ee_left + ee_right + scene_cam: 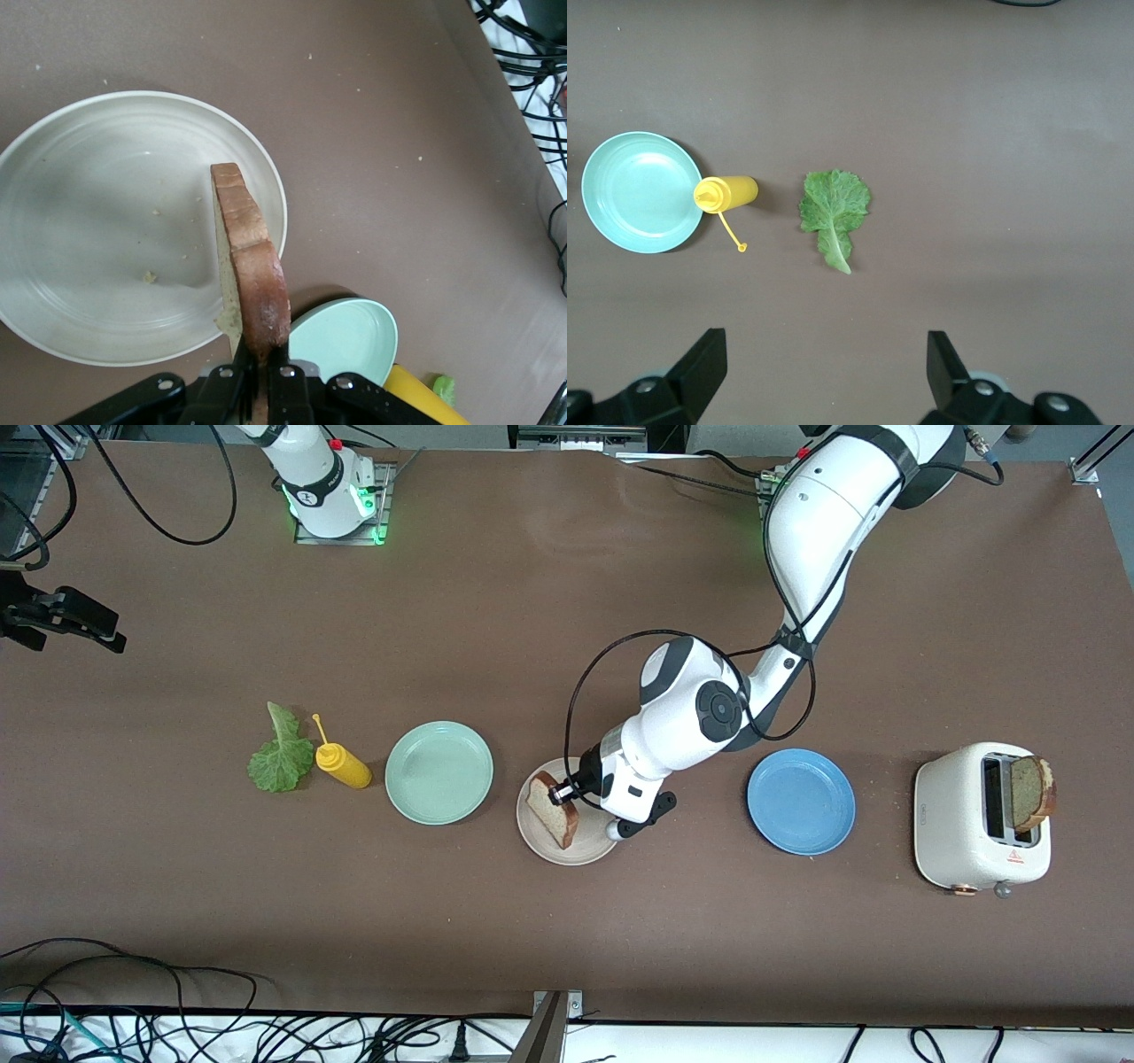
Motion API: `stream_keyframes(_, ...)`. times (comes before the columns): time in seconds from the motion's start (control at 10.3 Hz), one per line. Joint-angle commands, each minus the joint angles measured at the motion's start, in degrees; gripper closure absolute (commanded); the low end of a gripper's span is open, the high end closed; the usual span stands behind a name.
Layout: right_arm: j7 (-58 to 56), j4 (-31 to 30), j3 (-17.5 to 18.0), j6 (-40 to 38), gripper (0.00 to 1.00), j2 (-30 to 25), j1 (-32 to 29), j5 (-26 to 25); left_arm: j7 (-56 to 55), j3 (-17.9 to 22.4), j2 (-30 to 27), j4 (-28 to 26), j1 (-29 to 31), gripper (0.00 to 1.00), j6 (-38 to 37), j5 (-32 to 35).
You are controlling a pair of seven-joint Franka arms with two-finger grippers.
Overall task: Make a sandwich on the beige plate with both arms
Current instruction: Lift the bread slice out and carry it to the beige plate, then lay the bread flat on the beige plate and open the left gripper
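Over the beige plate [567,849], the left claw [259,372] pinches a bread slice [552,810] on edge.
High above the lettuce leaf [834,206], the right claw [824,372] hangs spread and empty, at the left edge of the front view.

A robotics lab, staged as a mock kitchen. Two white arms are bolted by green-lit bases [337,509] to a wide brown desk [532,930] — black cables [133,1027] tangle along its near edge. The only kitchen touches are props: a white toaster [974,815], three plates, a yellow squeeze bottle [341,764], bread and a lettuce leaf — no counter, sink or stove.
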Motion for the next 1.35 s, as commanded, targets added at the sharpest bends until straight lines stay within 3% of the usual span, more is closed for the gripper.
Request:
stream_keyframes(0.0,0.16,0.51,-0.14,-0.81,0.0,-0.27,0.13,-0.53,0.26,0.46,0.22,-0.8,-0.21,0.97,0.44,-1.35)
stream_keyframes(0.1,0.16,0.51,-0.14,-0.81,0.0,-0.27,0.13,-0.53,0.18,0.46,-0.04,-1.24,0.05,0.92,0.01,-1.26)
stream_keyframes(0.19,0.07,0.51,-0.14,-0.81,0.0,-0.27,0.13,-0.44,0.0,0.46,-0.13,-1.24,0.14,0.72,-0.08,-1.35)
stream_keyframes(0.29,0.16,0.51,-0.14,-0.81,0.0,-0.27,0.13,-0.44,-1.13,0.46,-0.13,-1.33,0.15,0.6,-0.17,-1.35)
stream_keyframes(0.39,0.25,0.51,-0.14,-0.72,0.0,-0.27,0.13,-0.44,-1.32,0.46,-0.22,-1.77,0.49,0.36,-0.35,-1.26)
stream_keyframes(0.48,0.25,0.51,-0.14,-0.72,0.0,-0.27,0.13,-0.44,-1.32,0.63,-0.39,-2.64,0.58,0.06,-0.52,-1.17)
stream_keyframes(0.58,0.16,0.51,-0.14,-0.72,0.0,-0.18,0.13,-0.44,-1.23,1.85,-0.65,-3.26,0.5,0.0,-2.09,-1.09)
stream_keyframes(1.26,0.33,0.51,-0.14,-0.72,0.0,-0.18,0.13,-0.36,-1.14,2.21,-1.1,-3.26,2.43,0.0,-17.46,10.5)
